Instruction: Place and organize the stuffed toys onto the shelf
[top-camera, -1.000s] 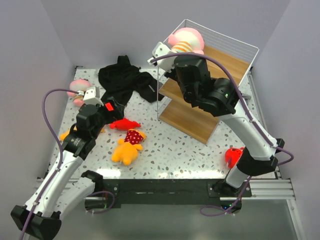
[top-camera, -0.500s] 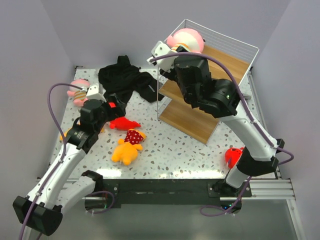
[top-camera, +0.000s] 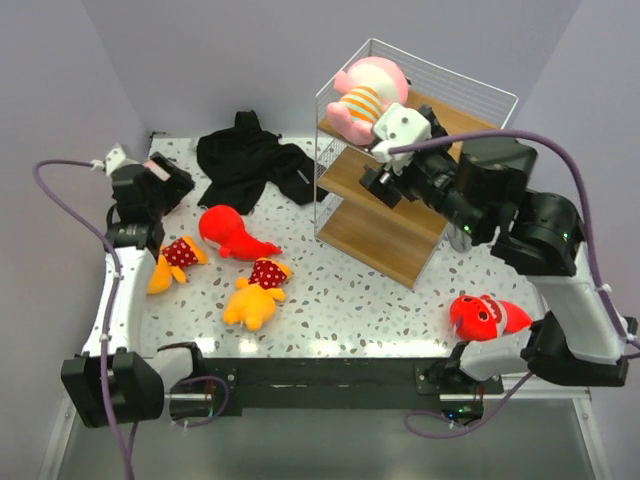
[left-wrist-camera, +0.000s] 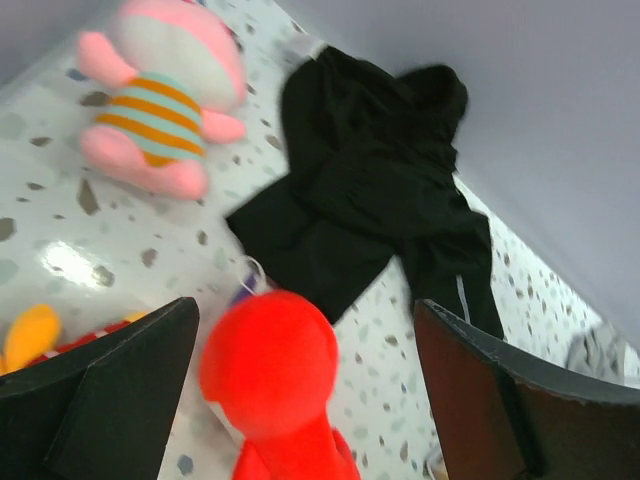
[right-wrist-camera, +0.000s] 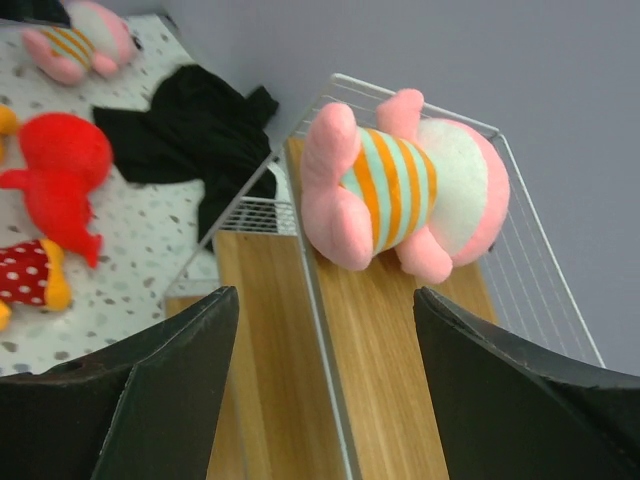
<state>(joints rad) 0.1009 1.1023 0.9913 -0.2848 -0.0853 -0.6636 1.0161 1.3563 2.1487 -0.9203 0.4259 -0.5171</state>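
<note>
At 4 o'clock of left gripper (top-camera: 160, 178), top view: red fish (top-camera: 225, 228), axis 10–4.
Jaws: wide, empty.
Right gripper (right-wrist-camera: 322, 295): open, empty.

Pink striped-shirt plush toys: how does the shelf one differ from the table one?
The pink plush shelf toy lies on the white wire shelf's top board, already placed; the pink plush table toy lies on the speckled table near the black garment, not yet placed. Both look alike.
</note>
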